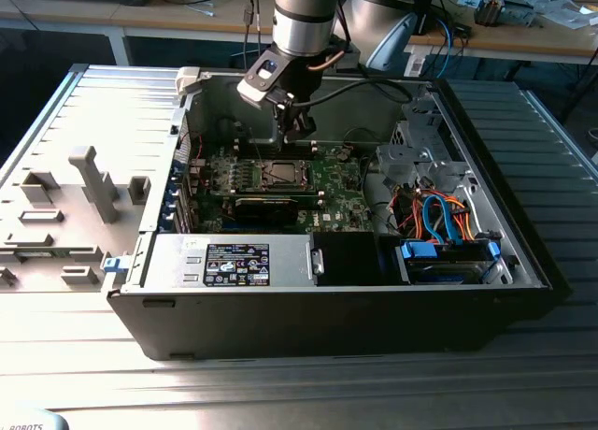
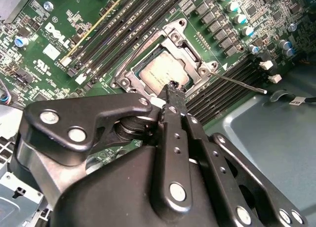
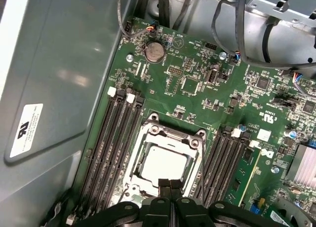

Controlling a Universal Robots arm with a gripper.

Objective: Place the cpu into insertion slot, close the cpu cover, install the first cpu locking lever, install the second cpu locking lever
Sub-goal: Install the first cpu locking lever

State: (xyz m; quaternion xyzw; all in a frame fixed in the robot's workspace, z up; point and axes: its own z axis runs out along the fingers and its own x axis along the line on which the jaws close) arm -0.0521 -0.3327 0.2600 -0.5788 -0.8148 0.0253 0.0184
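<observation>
The cpu (image 2: 161, 71) (image 3: 163, 166) lies flat in the insertion slot (image 1: 279, 175) on the green motherboard, its silver-grey top showing through the window of the cpu cover (image 2: 190, 52) (image 3: 170, 137). The cover's metal frame lies down around the chip. A thin locking lever (image 2: 240, 83) juts out sideways from one corner of the socket, over the memory slots. My gripper (image 1: 297, 123) (image 2: 172, 87) (image 3: 170, 183) hangs just above the socket's edge, its two black fingertips pressed together with nothing visible between them.
The open black computer case (image 1: 523, 252) walls the motherboard in. Black memory slots (image 3: 116, 138) flank the socket on both sides. Orange and blue cables (image 1: 439, 215) and a drive cage fill the exterior view's right. Grey fixture blocks (image 1: 89, 182) stand outside the case.
</observation>
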